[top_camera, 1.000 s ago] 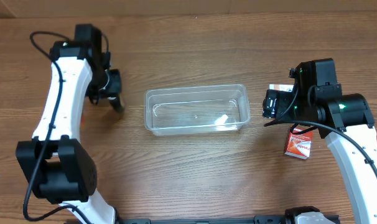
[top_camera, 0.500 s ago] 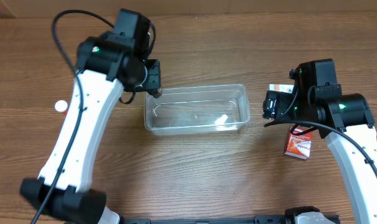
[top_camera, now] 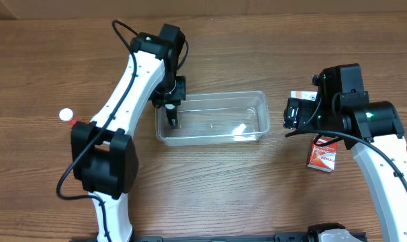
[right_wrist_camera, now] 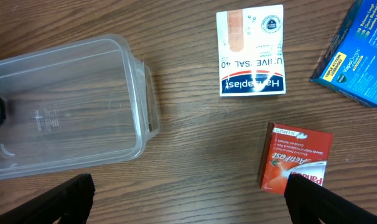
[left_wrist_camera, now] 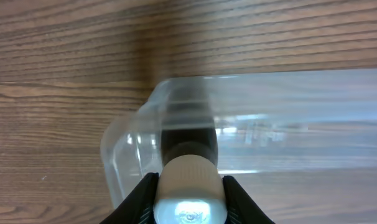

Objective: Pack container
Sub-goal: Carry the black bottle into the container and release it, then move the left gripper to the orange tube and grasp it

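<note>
Container (top_camera: pixel 220 95), mid-scene: thin clear plastic, likely light, flexible, slippery, so you take it by the rim or a short end wall; left gripper (top_camera: pixel 171 113) pinches a bottle (left_wrist_camera: pixel 187 183) at its left end, right gripper (right_wrist_camera: pixel 195 200) spread, empty.

A brown wood-grain bench (top_camera: pixel 223 181) lay under soft, even light, its boards running side to side, with a pale strip (top_camera: pixel 291 5) just beyond the bench's far edge.
</note>
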Robot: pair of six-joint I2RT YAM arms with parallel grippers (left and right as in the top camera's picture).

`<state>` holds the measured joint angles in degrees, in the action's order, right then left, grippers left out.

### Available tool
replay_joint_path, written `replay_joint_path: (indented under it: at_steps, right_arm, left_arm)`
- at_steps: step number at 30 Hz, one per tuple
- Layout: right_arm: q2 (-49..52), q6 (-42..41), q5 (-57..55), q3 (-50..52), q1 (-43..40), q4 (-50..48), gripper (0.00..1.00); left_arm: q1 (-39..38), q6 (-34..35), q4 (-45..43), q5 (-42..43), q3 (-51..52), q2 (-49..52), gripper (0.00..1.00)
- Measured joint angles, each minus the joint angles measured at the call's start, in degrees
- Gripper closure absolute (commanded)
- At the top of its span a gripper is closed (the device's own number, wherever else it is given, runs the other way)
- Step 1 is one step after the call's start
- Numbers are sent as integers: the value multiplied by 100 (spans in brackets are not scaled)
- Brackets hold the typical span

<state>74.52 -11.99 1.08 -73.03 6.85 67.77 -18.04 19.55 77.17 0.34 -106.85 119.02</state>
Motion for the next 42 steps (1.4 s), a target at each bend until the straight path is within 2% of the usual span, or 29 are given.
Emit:
replay_joint_path:
  at_steps: [2,4,13,14,16,21,23,26,30,34,39,42]
  right_arm:
    - [0,0,2,0,0,7,0]
    - [0,2,2,0,0,2,0]
    - [0,-2,0,-2,0,4,0]
    - [0,0,0,-2,0,0,0]
    - [0,0,0,-2,0,2,0]
    - [0,2,0,-4,0,0,0]
    - [0,2,0,-4,0,0,0]
    - [0,2,0,-4,0,7,0]
    - [0,2,0,-4,0,4,0]
    - [0,0,0,-4,0,9,0]
    - [0,2,0,-4,0,37,0]
    - [0,2,-2,-4,0,39,0]
  left_arm:
    - [2,-22,20,-59,-2,114,95]
    - [0,-24,15,-105,0,114,49]
    - [2,-197,94,-149,-2,114,44]
    - [0,-199,205,-146,-31,109,34]
    - [0,-214,356,-155,-144,7,0]
    - [131,-280,535,-317,-656,-1303,0]
    - [702,-229,918,-463,-839,-2476,0]
    - [1838,-142,1233,-673,-881,-3165,0]
    - [2907,-149,1213,-715,-717,-3058,0]
    - [3746,-214,837,-654,35,-2653,0]
    - [4059,-326,308,-566,518,-1589,0]
    - [4065,-328,245,-553,522,-901,7]
